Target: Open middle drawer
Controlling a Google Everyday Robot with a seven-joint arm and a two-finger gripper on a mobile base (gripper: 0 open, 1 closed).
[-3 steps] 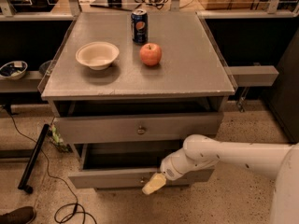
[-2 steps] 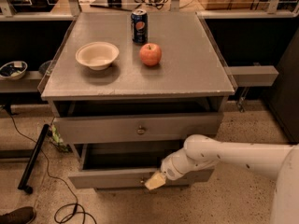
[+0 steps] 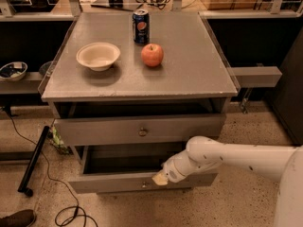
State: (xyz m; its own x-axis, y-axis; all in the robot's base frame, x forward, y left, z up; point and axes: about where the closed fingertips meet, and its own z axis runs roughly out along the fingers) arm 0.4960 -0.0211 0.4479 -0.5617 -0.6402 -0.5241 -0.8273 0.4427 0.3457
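The middle drawer [image 3: 118, 182] is the lower grey drawer in view. It stands pulled out, with its dark inside showing and a small round knob [image 3: 144, 185] at the centre of its front. My gripper [image 3: 160, 178] comes in from the right on a white arm [image 3: 227, 157]. Its yellowish tip rests at the top edge of that front panel, just right of the knob. The drawer above [image 3: 139, 129] has its own knob and sticks out only a little.
On the cabinet top [image 3: 189, 74] stand a white bowl [image 3: 98, 56], a red apple [image 3: 152, 55] and a blue soda can [image 3: 140, 26]. A black pole [image 3: 33, 162] and cables lie on the floor at left. A grey shelf end [image 3: 255, 75] juts out at right.
The gripper tip has shifted slightly up and to the right along the middle drawer's front. The drawer itself looks about as far out as before.
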